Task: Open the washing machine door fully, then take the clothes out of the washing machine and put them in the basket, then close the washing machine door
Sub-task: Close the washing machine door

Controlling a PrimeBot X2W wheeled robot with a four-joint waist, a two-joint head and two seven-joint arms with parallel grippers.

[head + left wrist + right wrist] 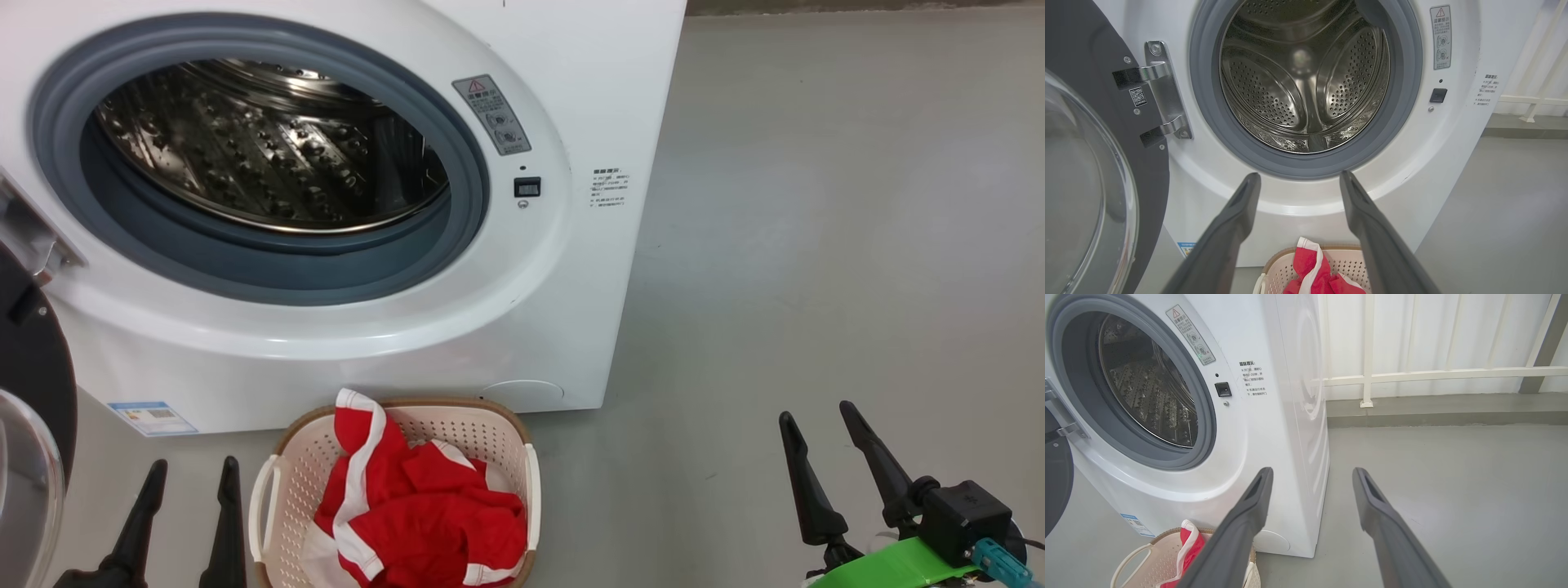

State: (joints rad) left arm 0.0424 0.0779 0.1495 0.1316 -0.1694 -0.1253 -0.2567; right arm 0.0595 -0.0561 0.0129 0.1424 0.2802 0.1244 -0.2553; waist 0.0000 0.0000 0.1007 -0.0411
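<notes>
White washing machine point(604, 106) across the upper left of the head view, with blue-grey gasket point(261, 273) and shiny steel drum point(269, 155) dotted with rows of holes. Glossy black washing machine door point(41, 367) at the left edge. Pale blue label sticker point(153, 418) lower left. Cream-white basket point(482, 433) at bottom centre, patterned with small perforations, brown woven-look rim. Bright red clothes point(424, 514) with white stripes and trim. Matt black left gripper point(195, 464) and right gripper point(816, 412); bright green band point(898, 567) at the lower right. Plain grey floor point(816, 245).

Grey floor point(816, 245) bears the washing machine point(531, 318) and basket point(298, 482).
</notes>
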